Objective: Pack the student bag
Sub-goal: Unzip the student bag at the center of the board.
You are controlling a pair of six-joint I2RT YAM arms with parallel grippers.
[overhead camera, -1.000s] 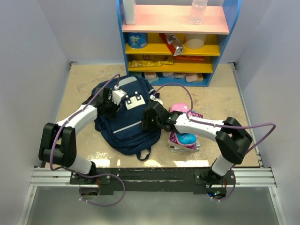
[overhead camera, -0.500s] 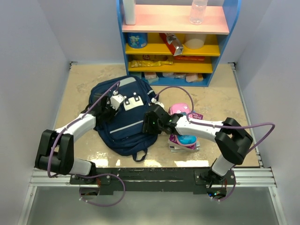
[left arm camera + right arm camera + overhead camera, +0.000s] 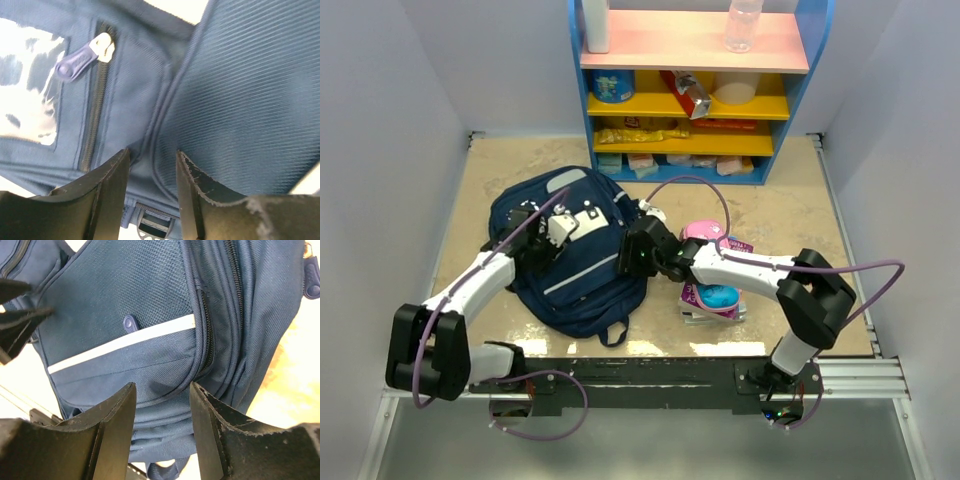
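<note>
The student bag (image 3: 582, 270), navy with a thin light stripe, lies flat on the table left of centre. My left gripper (image 3: 542, 243) sits on its upper left part. In the left wrist view its jaws (image 3: 152, 152) are open over the bag's fabric (image 3: 240, 100), beside a zipper pull (image 3: 80, 60). My right gripper (image 3: 632, 252) is at the bag's right edge. Seen from the right wrist, its jaws (image 3: 162, 386) are open over fabric below the striped front pocket (image 3: 125, 340).
A pink pencil case (image 3: 700, 232) and a stack of books (image 3: 712, 298) lie just right of the bag under my right arm. A blue and yellow shelf (image 3: 690, 90) with packets and bottles stands against the back wall. White walls close both sides.
My left arm has swung left and pulled the bag's upper part with it, so the bag has turned and shifted left. The right gripper followed slightly left at the bag's edge.
</note>
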